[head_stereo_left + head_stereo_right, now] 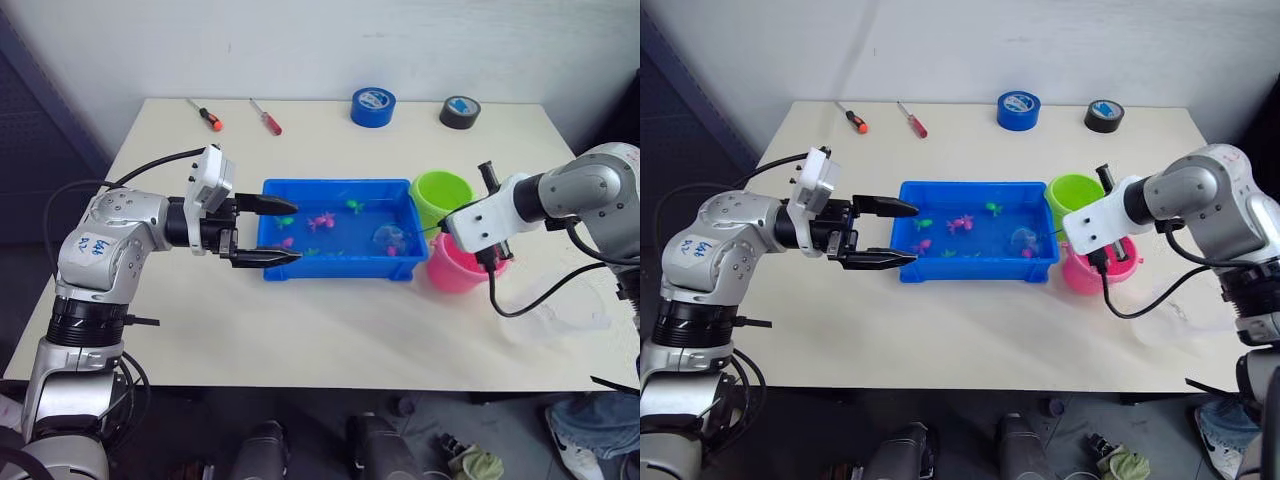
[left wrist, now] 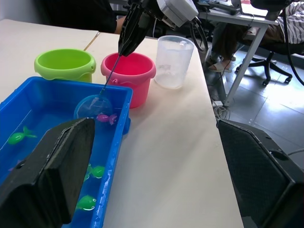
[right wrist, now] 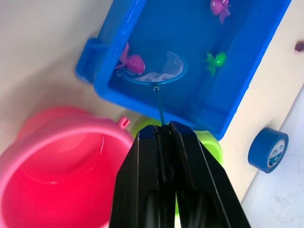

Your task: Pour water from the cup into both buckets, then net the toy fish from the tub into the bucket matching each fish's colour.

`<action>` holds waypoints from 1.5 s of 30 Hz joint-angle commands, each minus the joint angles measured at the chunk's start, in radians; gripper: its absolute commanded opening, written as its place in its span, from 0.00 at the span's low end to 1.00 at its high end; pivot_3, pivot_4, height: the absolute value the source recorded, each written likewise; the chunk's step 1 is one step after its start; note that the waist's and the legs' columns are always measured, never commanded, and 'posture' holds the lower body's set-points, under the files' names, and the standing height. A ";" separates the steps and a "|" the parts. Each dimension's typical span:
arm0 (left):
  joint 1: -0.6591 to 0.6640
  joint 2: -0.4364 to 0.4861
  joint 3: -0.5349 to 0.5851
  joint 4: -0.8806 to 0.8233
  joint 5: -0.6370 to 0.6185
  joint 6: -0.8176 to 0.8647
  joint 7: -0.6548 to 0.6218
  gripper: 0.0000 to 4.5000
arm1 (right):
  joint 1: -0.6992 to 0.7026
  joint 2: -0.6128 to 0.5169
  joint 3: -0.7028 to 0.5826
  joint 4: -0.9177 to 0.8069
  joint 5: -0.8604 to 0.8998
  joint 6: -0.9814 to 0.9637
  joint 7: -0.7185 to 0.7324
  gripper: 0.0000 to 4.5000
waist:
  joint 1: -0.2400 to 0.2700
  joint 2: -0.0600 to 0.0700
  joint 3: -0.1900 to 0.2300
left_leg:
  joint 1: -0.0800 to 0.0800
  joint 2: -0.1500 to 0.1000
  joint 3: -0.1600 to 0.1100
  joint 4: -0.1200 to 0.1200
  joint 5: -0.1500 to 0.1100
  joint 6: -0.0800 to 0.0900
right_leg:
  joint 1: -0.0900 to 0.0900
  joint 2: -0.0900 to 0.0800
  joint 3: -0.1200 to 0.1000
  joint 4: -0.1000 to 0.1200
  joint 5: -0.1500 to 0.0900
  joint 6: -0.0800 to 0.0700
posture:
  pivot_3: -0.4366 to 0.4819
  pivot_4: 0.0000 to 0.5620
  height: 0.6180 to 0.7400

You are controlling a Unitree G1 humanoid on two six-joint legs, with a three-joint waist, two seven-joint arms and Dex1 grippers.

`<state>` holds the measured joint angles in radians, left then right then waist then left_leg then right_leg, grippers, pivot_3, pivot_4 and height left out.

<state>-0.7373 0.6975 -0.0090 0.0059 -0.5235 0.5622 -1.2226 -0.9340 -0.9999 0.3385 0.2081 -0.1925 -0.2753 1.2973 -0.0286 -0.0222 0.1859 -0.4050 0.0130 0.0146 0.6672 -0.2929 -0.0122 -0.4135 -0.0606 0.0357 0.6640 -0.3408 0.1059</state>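
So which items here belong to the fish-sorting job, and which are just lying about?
Job items:
- blue tub with toy fish
- net, held by the right end effector
- green bucket
- pink bucket
- clear cup

Lying about:
- two screwdrivers
- blue tape roll
- black tape roll

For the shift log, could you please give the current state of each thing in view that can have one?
Left gripper: open, holding nothing, at the blue tub's end.
Right gripper: shut on the net handle.
Net: hoop down in the tub, beside a pink fish.
Blue tub: upright, holds water and fish.
Green bucket: upright.
Pink bucket: upright.
Clear cup: upright on the table.
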 commanded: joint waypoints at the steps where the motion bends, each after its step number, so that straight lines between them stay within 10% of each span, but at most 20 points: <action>1: -0.018 0.008 0.023 -0.044 -0.019 -0.004 0.001 0.99 | -0.004 0.009 -0.054 -0.056 0.026 0.048 -0.006 0.00 | 0.000 0.000 0.000 | 0.000 0.000 0.000 0.000 0.000 0.000 | 0.000 0.000 0.000 0.000 0.000 0.000 | 0.48 0.27 1.00; 12: -0.013 0.015 0.026 -0.044 -0.019 -0.005 -0.005 0.99 | 0.046 0.000 -0.058 -0.021 0.014 0.049 -0.014 0.00 | 0.000 0.000 0.000 | 0.000 0.000 0.000 0.000 0.000 0.000 | 0.000 0.000 0.000 0.000 0.000 0.000 | 0.48 0.27 1.00; 36: -0.005 0.089 0.015 0.074 0.043 -0.074 -0.086 0.99 | 0.223 0.163 -0.288 -0.247 0.381 0.936 -0.153 0.00 | 0.000 0.000 0.000 | 0.000 0.000 -0.001 0.000 0.000 0.000 | 0.000 0.000 -0.001 0.005 0.000 0.000 | 0.48 0.27 1.00; 45: -0.080 -0.050 0.048 0.100 -0.035 0.037 0.018 0.99 | 0.457 0.169 -0.607 -0.516 0.565 1.177 -0.314 0.00 | 0.022 0.000 0.000 | -0.001 -0.001 -0.003 0.001 -0.002 0.003 | 0.001 -0.001 0.000 0.005 0.000 0.000 | 0.48 0.27 1.00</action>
<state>-0.7942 0.6615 0.0149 0.1208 -0.5199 0.5794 -1.2191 -0.5148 -0.8268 -0.1498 -0.1998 0.3171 0.8505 1.0197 -0.0066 -0.0221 0.1859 -0.4063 0.0120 0.0110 0.6682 -0.2949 -0.0088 -0.4127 -0.0611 0.0355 0.6690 -0.3406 0.1063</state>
